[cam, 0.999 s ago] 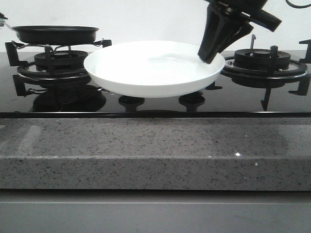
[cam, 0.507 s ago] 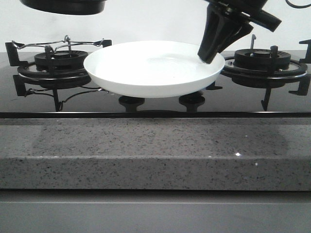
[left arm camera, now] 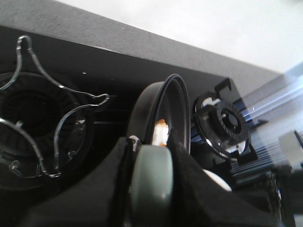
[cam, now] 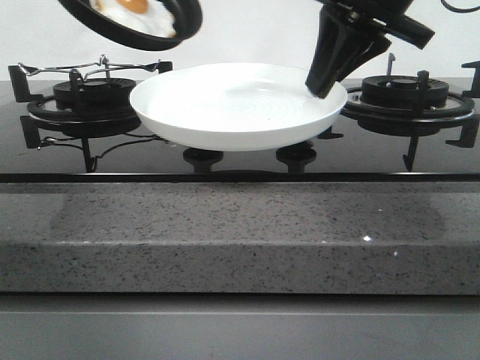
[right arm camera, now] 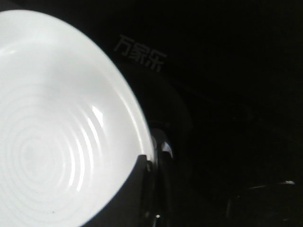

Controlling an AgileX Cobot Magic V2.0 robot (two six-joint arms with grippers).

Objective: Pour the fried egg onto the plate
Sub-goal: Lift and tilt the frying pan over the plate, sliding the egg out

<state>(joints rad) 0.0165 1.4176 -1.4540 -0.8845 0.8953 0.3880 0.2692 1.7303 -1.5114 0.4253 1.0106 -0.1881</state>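
Note:
The black frying pan (cam: 135, 26) hangs high at the left, tipped with its open side facing the camera. The fried egg (cam: 139, 15), white with an orange yolk, lies inside it. In the left wrist view my left gripper (left arm camera: 150, 151) is shut on the pan's grey-green handle (left arm camera: 151, 184), and beyond it a sliver of the egg (left arm camera: 161, 132) shows inside the pan (left arm camera: 151, 109). The white plate (cam: 236, 105) is held level over the hob, below and to the right of the pan. My right gripper (cam: 322, 86) is shut on its right rim, as the right wrist view shows on the plate (right arm camera: 52, 132) with the gripper (right arm camera: 151, 165).
The left burner (cam: 90, 94) with its wire trivet stands bare under the pan. The right burner (cam: 409, 94) sits behind the right arm. Two knobs (cam: 202, 159) lie under the plate on the black glass hob. A grey stone counter edge (cam: 240, 240) runs along the front.
The pan has risen off the left burner, moved right towards the plate and tipped so that the egg shows. The plate and right gripper have stayed put.

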